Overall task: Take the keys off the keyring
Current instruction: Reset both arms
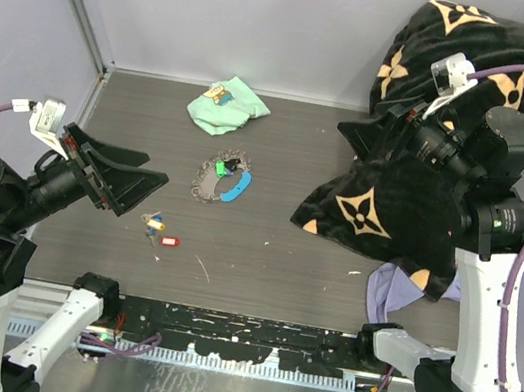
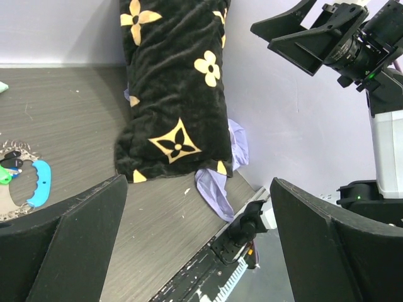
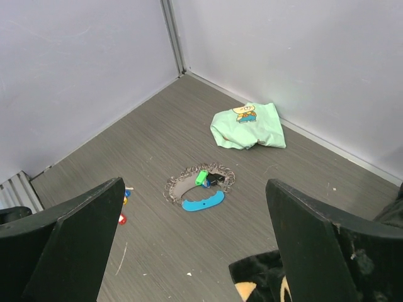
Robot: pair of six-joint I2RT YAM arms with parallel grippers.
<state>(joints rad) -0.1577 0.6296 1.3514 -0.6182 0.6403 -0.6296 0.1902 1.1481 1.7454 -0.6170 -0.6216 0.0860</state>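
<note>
**Keyring lying mid-table, some keys loose beside it, both claws gaping empty.**

The keyring [image 1: 221,179] is lying near the middle of the top view on the table [image 1: 283,251]. Its grey chain [image 1: 201,185] is coiling in a loop, and the blue fob [image 1: 236,187] is touching the loop's lower right edge. A green tag [image 1: 220,165] and a black piece [image 1: 234,165] are sitting on the coil; whether they are joined to the ring cannot be told. Keys [image 1: 159,229] with red, blue and yellow tags are lying loose at lower left, well apart from the ring. They are just below the left claw [image 1: 137,184], whose jaws are standing wide and gripping nothing. The right claw [image 2: 283,34], at upper right, is gaping the same way, also empty, over a black blanket [image 1: 392,209] showing gold monogram flowers. A mint cloth [image 1: 227,109] at upper centre is carrying a cartoon print too small to read. A lilac cloth [image 1: 393,285] is poking out under the blanket's lower edge.
</note>
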